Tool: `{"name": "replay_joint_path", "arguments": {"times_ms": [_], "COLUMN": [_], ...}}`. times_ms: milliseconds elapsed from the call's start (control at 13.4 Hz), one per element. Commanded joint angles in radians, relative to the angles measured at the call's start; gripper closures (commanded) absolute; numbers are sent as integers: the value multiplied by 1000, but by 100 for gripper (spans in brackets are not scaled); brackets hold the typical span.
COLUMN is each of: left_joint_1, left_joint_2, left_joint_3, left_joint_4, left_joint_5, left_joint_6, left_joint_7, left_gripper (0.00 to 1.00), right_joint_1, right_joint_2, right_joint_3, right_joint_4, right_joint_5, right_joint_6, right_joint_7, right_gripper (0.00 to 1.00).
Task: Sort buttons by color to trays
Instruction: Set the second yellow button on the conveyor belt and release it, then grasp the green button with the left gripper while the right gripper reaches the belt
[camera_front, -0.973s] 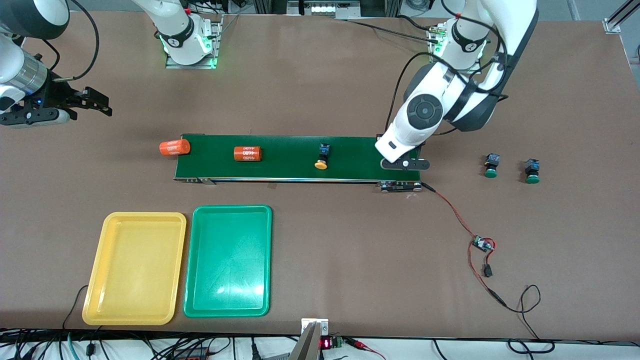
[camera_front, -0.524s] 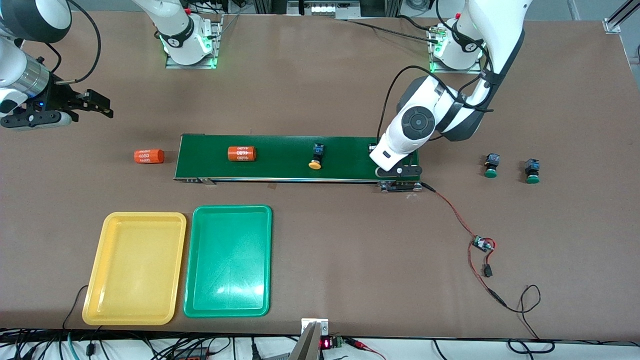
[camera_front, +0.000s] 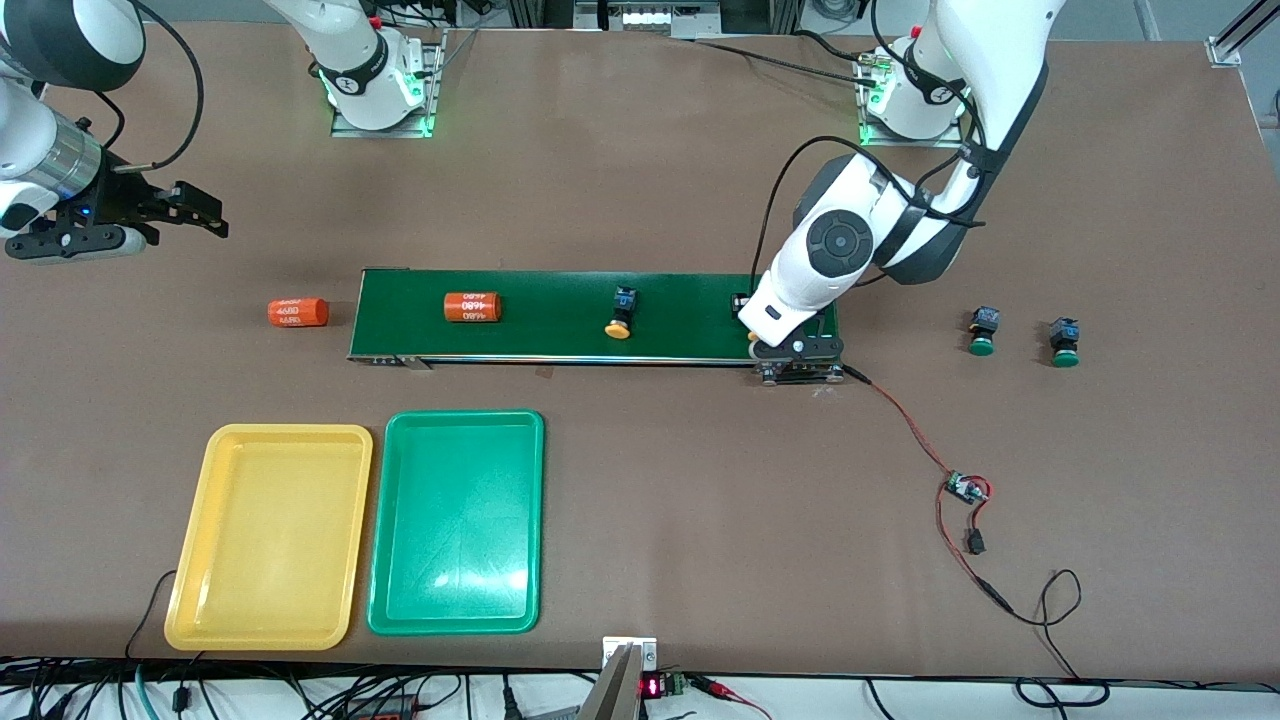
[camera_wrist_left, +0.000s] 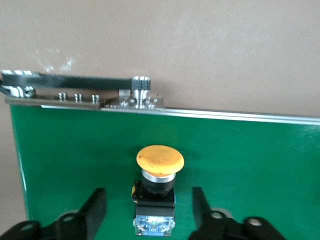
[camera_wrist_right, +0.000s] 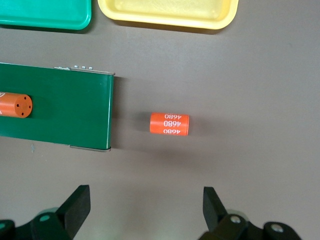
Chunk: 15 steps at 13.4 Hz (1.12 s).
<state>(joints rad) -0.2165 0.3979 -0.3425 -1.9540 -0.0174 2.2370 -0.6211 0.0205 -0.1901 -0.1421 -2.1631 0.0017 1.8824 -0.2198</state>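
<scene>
**Inspector:** Front view first. Where are the buttons lying?

**Assistant:** Two green-capped buttons (camera_front: 983, 331) (camera_front: 1064, 341) are sitting on the surface toward the left arm's end, well apart from both trays. One yellow-capped button (camera_front: 620, 313) is lying mid-way along the conveyor belt (camera_front: 560, 320). A second yellow button (camera_front: 743, 300) is showing only partly under the left hand (camera_front: 797, 347), at the belt's end nearest that arm. The yellow tray (camera_front: 270, 540) and green tray (camera_front: 455, 520) are lying side by side, nearer the camera, with nothing in them.

**Inspector:** And the right hand?

**Assistant:** The right hand (camera_front: 212, 213) is waiting over bare surface toward its own end, presumably placed to receive what the belt is carrying down.

**Inspector:** Left wrist view.

**Assistant:** The fingers (camera_wrist_left: 95, 210) are standing apart on either side of the button's body, with belt showing in both gaps. The hand is gripping nothing. The button is resting on the belt with its cap pointing toward the belt's edge. I judge this to be feeding the belt rather than sorting.

**Inspector:** Right wrist view.

**Assistant:** The jaws are spread wide and holding nothing. An orange cylinder (camera_wrist_right: 170, 124) is lying just off the belt's end, and another (camera_wrist_right: 12, 106) is riding on the belt. Neither belongs in a tray.
</scene>
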Motion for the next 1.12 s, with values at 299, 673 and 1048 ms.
{"name": "replay_joint_path", "arguments": {"times_ms": [299, 673, 1048], "left_joint_1": [233, 468, 634], "left_joint_2": [-148, -131, -128], "left_joint_3": [10, 16, 16], "left_joint_4": [-13, -45, -152], "left_joint_5": [-24, -7, 95], "left_joint_6": [-66, -80, -71], "left_joint_7": [254, 559, 791], "left_gripper": [0, 0, 0], "right_joint_1": [-2, 122, 294], "right_joint_2": [8, 14, 15], "right_joint_3": [6, 9, 9], "right_joint_4": [6, 2, -24], "right_joint_5": [1, 0, -3], "right_joint_6": [4, 6, 88], "right_joint_7": [5, 233, 483], "right_gripper": [0, 0, 0]}}
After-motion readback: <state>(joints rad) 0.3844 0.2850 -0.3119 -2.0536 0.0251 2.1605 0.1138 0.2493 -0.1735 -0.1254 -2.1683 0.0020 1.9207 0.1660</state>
